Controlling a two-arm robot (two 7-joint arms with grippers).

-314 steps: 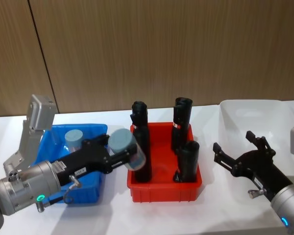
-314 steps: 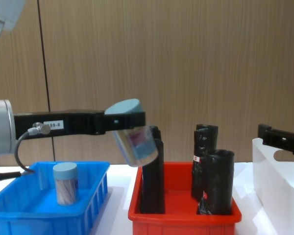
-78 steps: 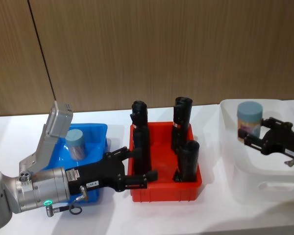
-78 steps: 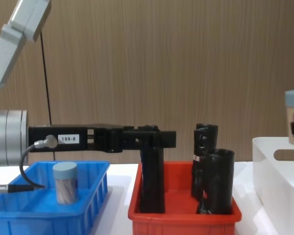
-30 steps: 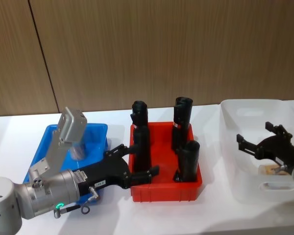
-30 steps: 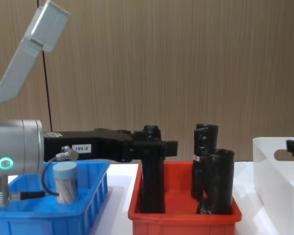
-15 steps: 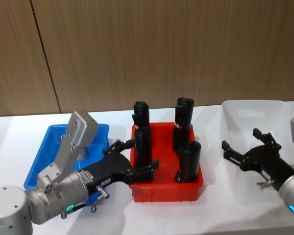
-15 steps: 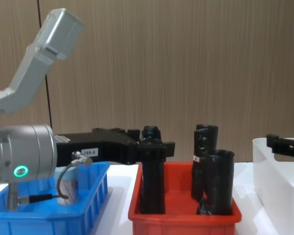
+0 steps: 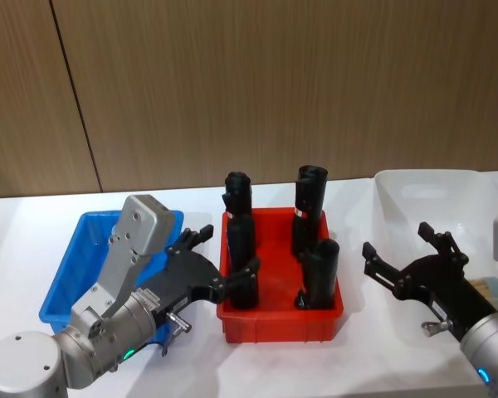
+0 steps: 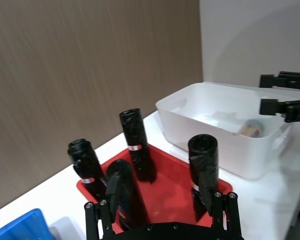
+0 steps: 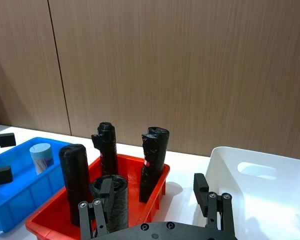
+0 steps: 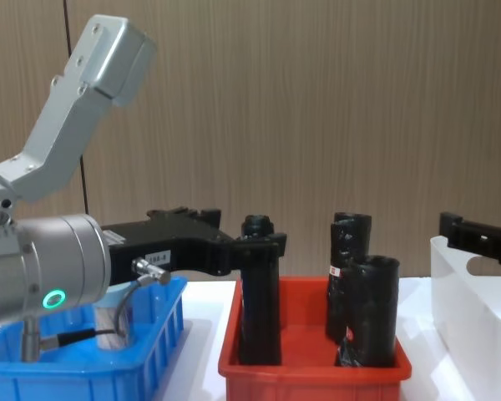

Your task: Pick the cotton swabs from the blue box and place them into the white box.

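Note:
One cotton swabs jar (image 11: 41,156) with a pale blue lid stands upright in the blue box (image 9: 64,274); in the chest view the jar (image 12: 117,324) is partly hidden behind my left arm. Another cotton swabs jar (image 10: 251,128) lies on its side inside the white box (image 9: 398,189). My left gripper (image 9: 224,255) is open and holds nothing, hovering between the blue box and the red bin. My right gripper (image 9: 403,246) is also open and holds nothing, just left of the white box's near wall.
A red bin (image 9: 278,319) stands between the two boxes and holds several tall black rolls (image 9: 315,274). My left gripper's fingertips are close to the nearest roll (image 12: 259,292). A wooden wall runs behind the white table.
The jar my right gripper carried earlier now lies in the white box. That gripper has moved left, out of the box. My left arm has swung its wrist lower above the blue box.

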